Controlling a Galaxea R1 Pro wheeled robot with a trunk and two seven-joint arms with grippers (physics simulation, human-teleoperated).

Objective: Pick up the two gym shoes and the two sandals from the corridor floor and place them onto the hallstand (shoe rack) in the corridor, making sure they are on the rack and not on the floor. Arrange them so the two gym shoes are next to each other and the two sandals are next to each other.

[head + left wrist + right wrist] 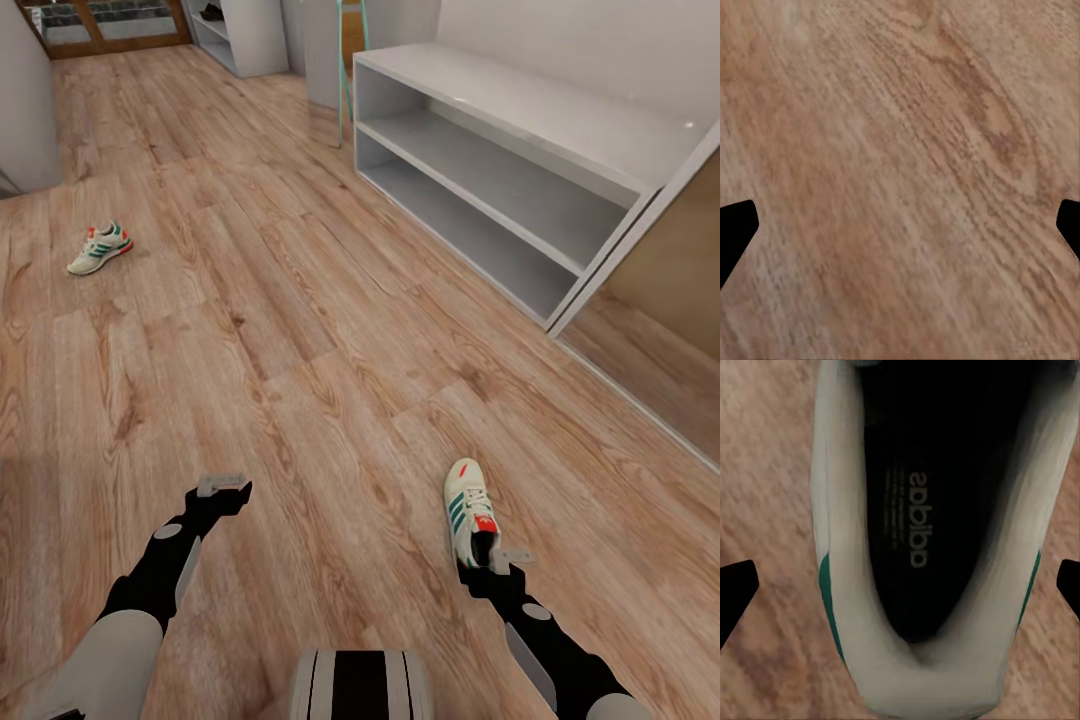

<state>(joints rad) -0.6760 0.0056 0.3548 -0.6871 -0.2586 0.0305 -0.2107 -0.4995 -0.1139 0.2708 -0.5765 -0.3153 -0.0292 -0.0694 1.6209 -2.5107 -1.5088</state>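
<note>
Gym shoe (pixel 470 510) on corridor floor (pixel 300 380), right hand (pixel 497 562) poised over its heel, fingers spread wide, nothing held. Left hand (pixel 224 487) wide, idle. Second shoe (pixel 100 248) far off. My next move: descend, straddle heel collar, close, carry to hallstand (pixel 520 150).

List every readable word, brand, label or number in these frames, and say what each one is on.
"adidas": printed on the dark insole of the near gym shoe, seen from the right wrist camera.
Smaller lines of print beside it on the same insole: too blurred to read.
The far gym shoe is too small to show any text.
</note>
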